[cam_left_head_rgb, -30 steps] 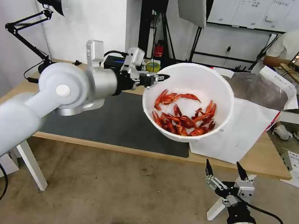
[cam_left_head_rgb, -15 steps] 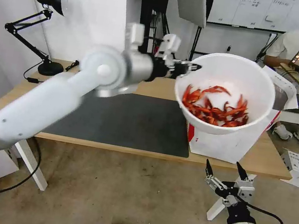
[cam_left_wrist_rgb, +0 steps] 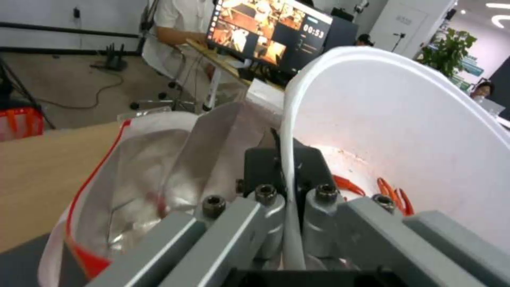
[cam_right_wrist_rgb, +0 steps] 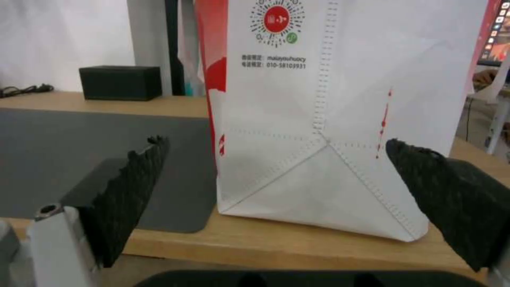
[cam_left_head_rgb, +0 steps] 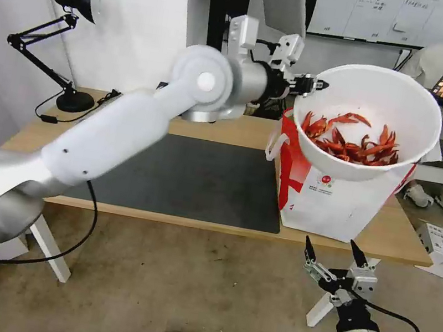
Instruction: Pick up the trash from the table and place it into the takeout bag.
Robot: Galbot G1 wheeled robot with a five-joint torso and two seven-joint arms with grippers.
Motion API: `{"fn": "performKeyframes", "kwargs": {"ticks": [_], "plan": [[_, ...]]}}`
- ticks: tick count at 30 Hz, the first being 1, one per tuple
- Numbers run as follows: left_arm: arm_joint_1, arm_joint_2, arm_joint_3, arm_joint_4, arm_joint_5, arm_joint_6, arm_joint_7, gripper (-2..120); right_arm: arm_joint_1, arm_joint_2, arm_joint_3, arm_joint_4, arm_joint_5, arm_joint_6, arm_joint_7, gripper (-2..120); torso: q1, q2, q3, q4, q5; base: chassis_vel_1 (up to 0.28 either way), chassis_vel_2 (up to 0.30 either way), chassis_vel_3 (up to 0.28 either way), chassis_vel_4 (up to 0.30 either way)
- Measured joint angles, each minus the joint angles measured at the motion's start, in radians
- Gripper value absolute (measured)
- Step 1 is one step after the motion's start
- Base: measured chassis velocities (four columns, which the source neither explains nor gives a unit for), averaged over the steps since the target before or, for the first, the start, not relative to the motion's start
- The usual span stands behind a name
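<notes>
Head view: left gripper (cam_left_head_rgb: 317, 84) jaws clamp the bowl (cam_left_head_rgb: 375, 95) rim, mouth tilted forward above the takeout bag (cam_left_head_rgb: 339, 204).

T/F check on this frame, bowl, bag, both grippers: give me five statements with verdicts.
1. The left gripper grips the white bowl by its rim. True.
2. The bowl is empty. False: red crayfish shells lie in it.
3. The bowl is held in the air at the takeout bag. True.
4. The right gripper is shut on a tissue. False: it is open and empty, low in front of the table.
5. The bag lies flat on the grey mat. False: it stands upright beside it.
</notes>
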Motion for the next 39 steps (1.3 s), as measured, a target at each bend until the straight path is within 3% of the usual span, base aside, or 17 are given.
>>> {"fn": "performKeyframes", "kwargs": {"ticks": [23, 30, 39], "plan": [[-0.061, -0.281, -0.016, 0.306, 0.113, -0.019, -0.009, 0, 0.000, 0.000, 0.000, 0.000, 0.000, 0.000, 0.000, 100, 0.000, 0.000, 0.000, 0.0001, 0.0000, 0.000, 0.000, 0.000, 0.000], [-0.071, -0.370, -0.038, 0.411, 0.172, -0.038, -0.039, 0, 0.000, 0.000, 0.000, 0.000, 0.000, 0.000, 0.000, 100, 0.000, 0.000, 0.000, 0.0000, 0.0000, 0.000, 0.000, 0.000, 0.000], [-0.066, -0.384, -0.033, 0.460, 0.191, -0.089, -0.101, 0, 0.000, 0.000, 0.000, 0.000, 0.000, 0.000, 0.000, 100, 0.000, 0.000, 0.000, 0.0001, -0.0002, 0.000, 0.000, 0.000, 0.000]]}}
